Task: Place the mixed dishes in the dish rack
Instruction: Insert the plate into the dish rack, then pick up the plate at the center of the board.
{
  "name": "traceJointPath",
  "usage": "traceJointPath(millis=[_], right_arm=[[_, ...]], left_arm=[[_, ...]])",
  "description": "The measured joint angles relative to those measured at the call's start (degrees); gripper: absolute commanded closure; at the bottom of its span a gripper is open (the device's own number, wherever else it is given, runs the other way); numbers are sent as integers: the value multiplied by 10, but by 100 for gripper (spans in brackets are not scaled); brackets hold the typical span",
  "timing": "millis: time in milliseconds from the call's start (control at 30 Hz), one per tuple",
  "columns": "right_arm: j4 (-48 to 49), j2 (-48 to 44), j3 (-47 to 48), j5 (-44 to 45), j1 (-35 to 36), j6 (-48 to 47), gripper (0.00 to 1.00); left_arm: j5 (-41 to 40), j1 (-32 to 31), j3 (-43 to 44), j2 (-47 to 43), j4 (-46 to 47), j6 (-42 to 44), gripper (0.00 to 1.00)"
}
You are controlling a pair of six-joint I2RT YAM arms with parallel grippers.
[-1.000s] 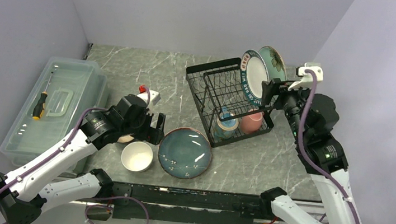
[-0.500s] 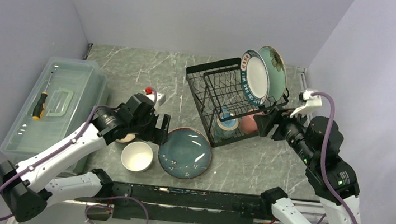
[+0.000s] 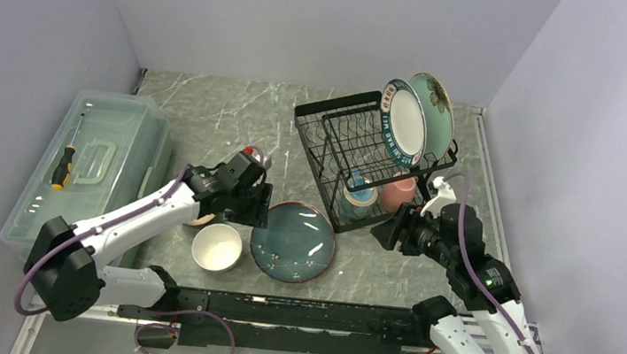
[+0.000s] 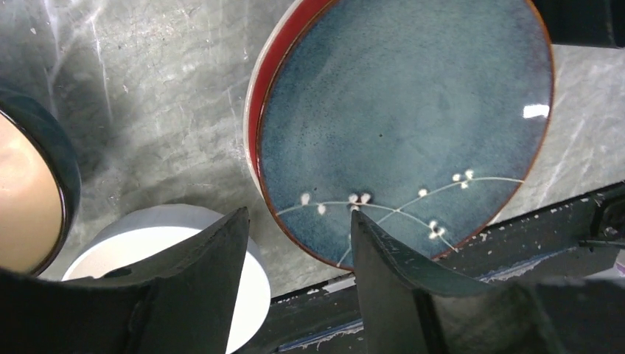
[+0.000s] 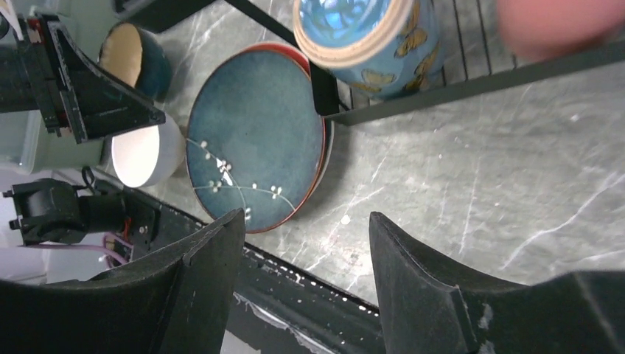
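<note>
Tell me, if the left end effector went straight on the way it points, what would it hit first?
Probably the blue plate, near its edge beside the white bowl; the left end effector frames that edge, though depth is unclear.

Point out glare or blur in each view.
Top external: sharp, with soft glints on the blue plate. Left wrist: small white glare patch on that plate's right side. Right wrist: the pink mug at the top edge is blurred.
</note>
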Motion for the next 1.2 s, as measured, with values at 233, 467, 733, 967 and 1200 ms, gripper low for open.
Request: traceJointPath(millis=[233,467,733,967,1200], right_arm=[[70,-23,-98,-55,0,62,40],[140,-31,-174,-94,7,116,42],[185,-33,-192,-104,25,145,43],[215,-7,-200,-99,66,158,44],[237,23,-201,-64,126,167,44]], left_arm=[[-19,0,-7,45,23,-12,46],[-25,5,-8,93,52,-17,50],[-26,23,-15,110,77,-21,55],[-20,42,-30,117,90,-21,62],[-7,45,-35,121,103,-21,72]])
